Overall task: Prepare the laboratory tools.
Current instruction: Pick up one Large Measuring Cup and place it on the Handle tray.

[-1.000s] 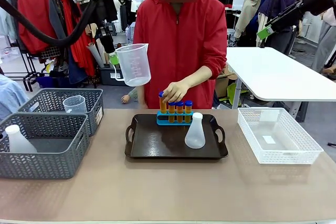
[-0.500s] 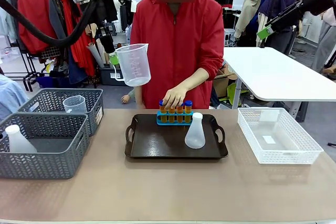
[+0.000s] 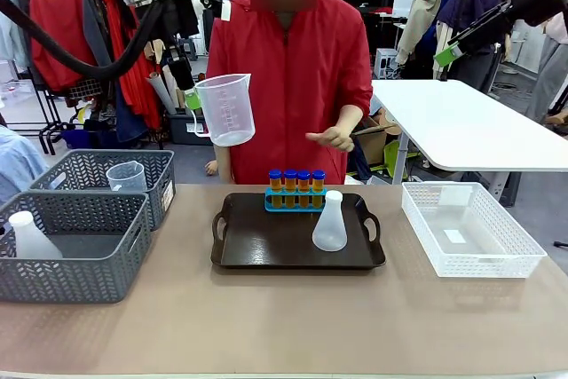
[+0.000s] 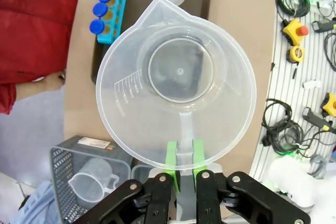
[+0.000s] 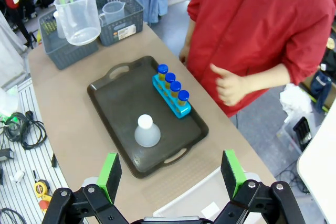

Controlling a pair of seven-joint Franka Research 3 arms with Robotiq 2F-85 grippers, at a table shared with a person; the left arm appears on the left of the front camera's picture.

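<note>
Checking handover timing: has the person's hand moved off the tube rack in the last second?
Yes. The hand has lifted up and toward the robot's right, and is now clear above the blue rack, where it rested earlier.

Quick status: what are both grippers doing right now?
Left gripper: closed on the measuring jug, by its handle.
Right gripper: open, holding nothing.

A: The tubes [image 3: 294, 181]?
B: Blue caps, orange liquid; their rack [image 3: 294, 205] is a bright blue.
A: The flask [image 3: 329, 225] and jug [image 3: 226, 113]?
B: The flask is translucent white, the jug clear with faint printed scale lines.
A: The tray [image 3: 262, 242]?
B: Dark brown, nearly black, on a plain beige surface [image 3: 284, 319].
A: And the other containers?
B: The baskets [image 3: 75, 265] are grey with a herringbone mesh; the bin [image 3: 484, 264] is a white square lattice. The person's jacket [image 3: 293, 86] is red. The left claw [image 4: 185, 157] is black with green pads [image 4: 172, 157].
</note>
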